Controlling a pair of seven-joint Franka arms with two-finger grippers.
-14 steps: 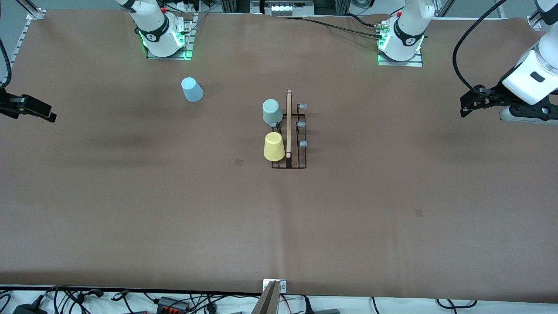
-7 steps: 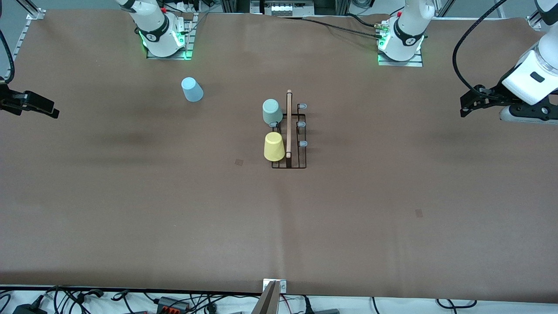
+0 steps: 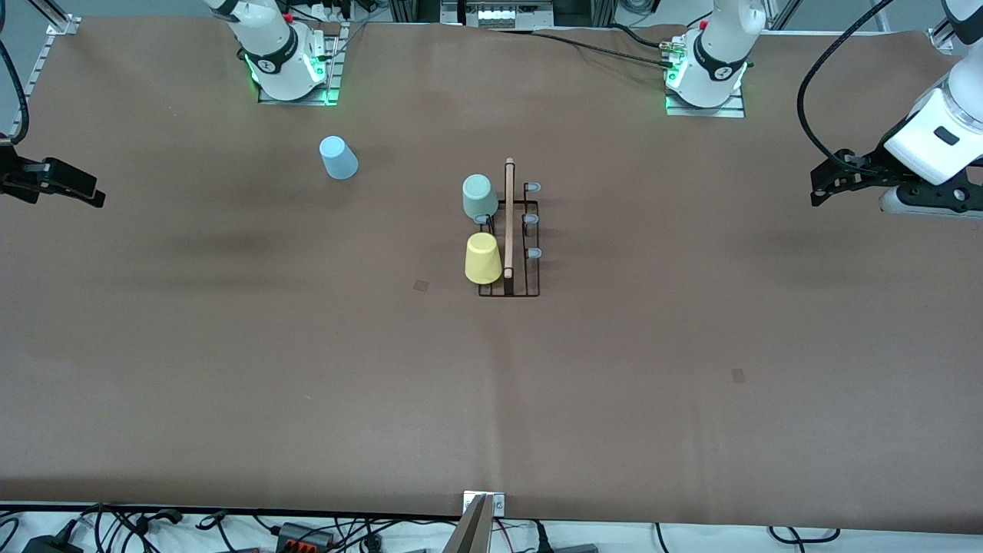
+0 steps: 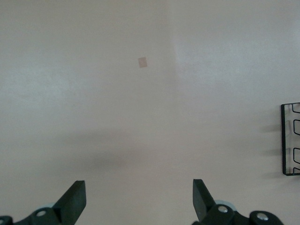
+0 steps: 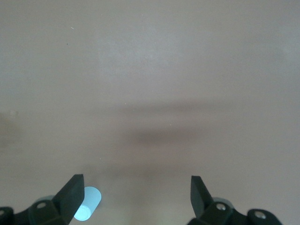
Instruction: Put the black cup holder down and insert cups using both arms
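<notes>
The black cup holder [image 3: 510,230] stands mid-table, its wooden rod [image 3: 508,217] on top. The mint green cup [image 3: 478,196] and the yellow cup [image 3: 482,258] sit upside down on prongs on the side toward the right arm's end. Three capped prongs [image 3: 531,220] on its other side are bare. The pale blue cup [image 3: 338,157] stands upside down on the table toward the right arm's base; it also shows in the right wrist view [image 5: 87,204]. My right gripper [image 3: 91,199] is open and empty, high at its end. My left gripper [image 3: 819,187] is open and empty, high at its end. A corner of the holder [image 4: 290,139] shows in the left wrist view.
Brown paper [image 3: 491,384] covers the table. The two arm bases [image 3: 290,69] [image 3: 706,77] stand at the edge farthest from the camera. Small paper patches [image 3: 421,285] [image 3: 738,375] lie flat. Cables [image 3: 230,530] run along the near edge.
My right gripper has drifted slightly toward the table's middle and a little higher in the front view. The left arm and the cups have not moved.
</notes>
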